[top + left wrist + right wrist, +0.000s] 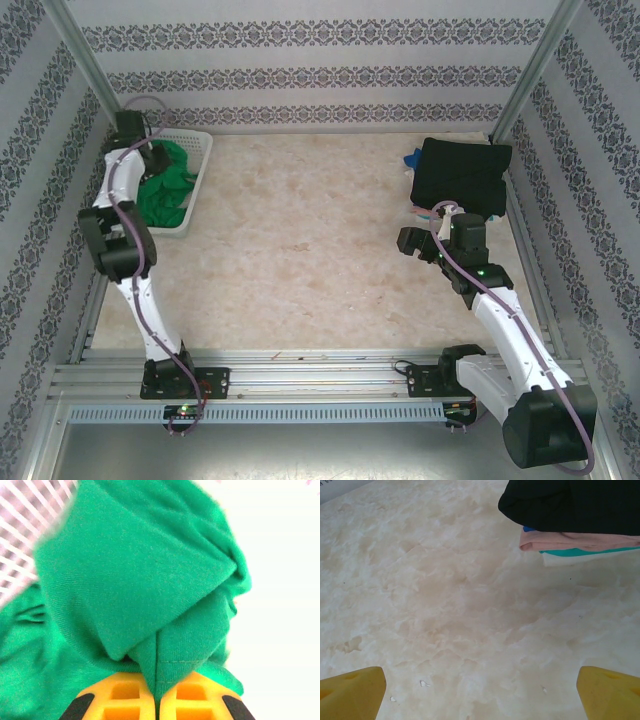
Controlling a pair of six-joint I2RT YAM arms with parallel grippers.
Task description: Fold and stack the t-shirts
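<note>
Marbled tabletop [320,260]: ten o'clock, one white lattice basket [203,160], left gripper [157,702] clamped on one bright green fabric t-shirt [140,580]; two o'clock, one folded black t-shirt [462,175]; right gripper [480,680] apart.

Open bench [300,250] across the centre; blocked at ten o'clock by white basket [203,168], at two o'clock by stacked t-shirts [462,175].

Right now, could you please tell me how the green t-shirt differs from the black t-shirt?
The green t-shirt lies crumpled in the white basket; the black t-shirt sits folded atop a stack on the table. The left gripper is shut on a fold of the green t-shirt; the black t-shirt is untouched, the open right gripper apart from it. Both are plain soft fabric.
</note>
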